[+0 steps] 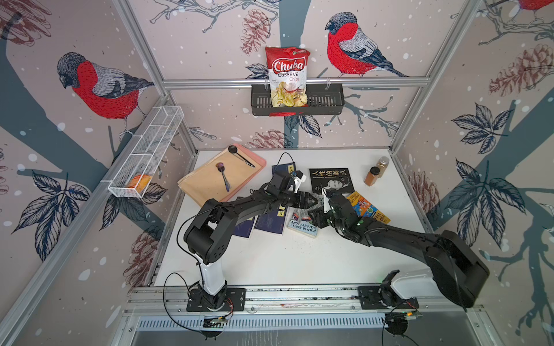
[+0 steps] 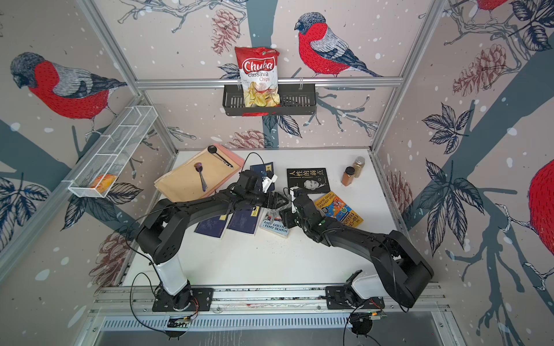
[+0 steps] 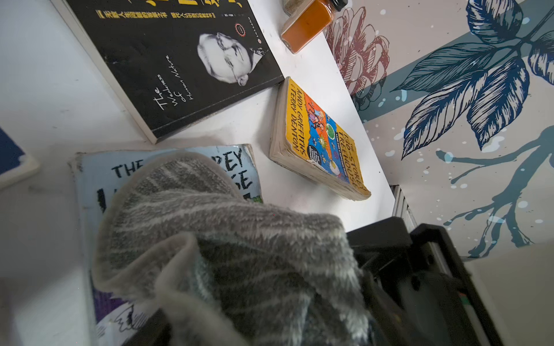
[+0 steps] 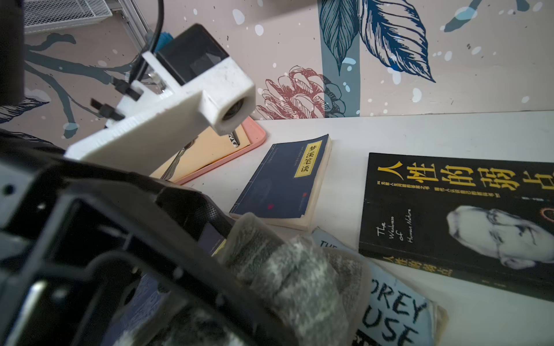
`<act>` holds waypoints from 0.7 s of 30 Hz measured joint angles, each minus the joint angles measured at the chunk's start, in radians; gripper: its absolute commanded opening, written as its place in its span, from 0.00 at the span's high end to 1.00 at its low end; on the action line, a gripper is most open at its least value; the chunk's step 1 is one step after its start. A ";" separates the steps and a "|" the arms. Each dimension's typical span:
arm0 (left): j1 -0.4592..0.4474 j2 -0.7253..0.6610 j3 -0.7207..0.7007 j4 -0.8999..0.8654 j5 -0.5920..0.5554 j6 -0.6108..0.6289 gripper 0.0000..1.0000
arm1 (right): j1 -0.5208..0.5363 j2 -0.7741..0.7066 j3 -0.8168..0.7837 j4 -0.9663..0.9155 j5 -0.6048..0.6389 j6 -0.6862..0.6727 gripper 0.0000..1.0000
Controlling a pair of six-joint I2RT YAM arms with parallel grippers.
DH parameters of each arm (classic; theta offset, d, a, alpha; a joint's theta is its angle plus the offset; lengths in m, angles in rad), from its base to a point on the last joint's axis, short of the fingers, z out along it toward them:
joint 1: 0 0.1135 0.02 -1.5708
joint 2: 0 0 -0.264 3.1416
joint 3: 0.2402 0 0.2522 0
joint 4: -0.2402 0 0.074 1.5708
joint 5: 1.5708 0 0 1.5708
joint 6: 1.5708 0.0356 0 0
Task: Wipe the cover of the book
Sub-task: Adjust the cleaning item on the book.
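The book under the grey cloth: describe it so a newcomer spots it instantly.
From the chips bag on the back wall, come straight forward to the middle of the white table. The book lies flat there under the grey cloth. Unlike the black book, the yellow paperback and the navy ones around it, its cover is pale blue with black hand-lettering.

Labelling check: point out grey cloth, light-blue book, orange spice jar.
grey cloth (image 3: 227,239), left wrist view, middle fold.
light-blue book (image 3: 90,185), left wrist view, bare cover beside title.
orange spice jar (image 1: 370,179), a top view, body.
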 measured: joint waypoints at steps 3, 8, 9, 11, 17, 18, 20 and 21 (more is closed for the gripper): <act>0.008 -0.015 -0.003 0.000 -0.001 0.000 0.22 | -0.005 0.017 0.009 0.012 0.007 0.002 0.93; 0.051 -0.060 -0.050 0.002 -0.003 -0.001 0.22 | -0.034 -0.019 -0.023 0.025 0.012 0.029 1.00; 0.063 -0.068 -0.059 0.002 -0.014 -0.004 0.22 | -0.039 -0.033 -0.034 0.014 0.013 0.032 1.00; 0.089 -0.084 -0.068 0.003 -0.027 -0.007 0.21 | -0.051 -0.067 -0.063 -0.016 0.019 0.047 1.00; 0.112 -0.112 -0.069 0.000 -0.031 0.002 0.20 | -0.073 -0.150 -0.084 -0.095 0.023 0.053 1.00; 0.114 -0.118 -0.071 0.000 -0.038 0.002 0.20 | -0.074 -0.162 -0.082 -0.106 0.023 0.053 1.00; 0.116 -0.136 -0.077 -0.001 -0.058 0.005 0.20 | -0.074 -0.171 -0.062 -0.124 0.024 0.053 1.00; 0.116 -0.143 -0.081 -0.004 -0.069 0.009 0.20 | -0.075 -0.171 -0.050 -0.135 0.027 0.051 1.00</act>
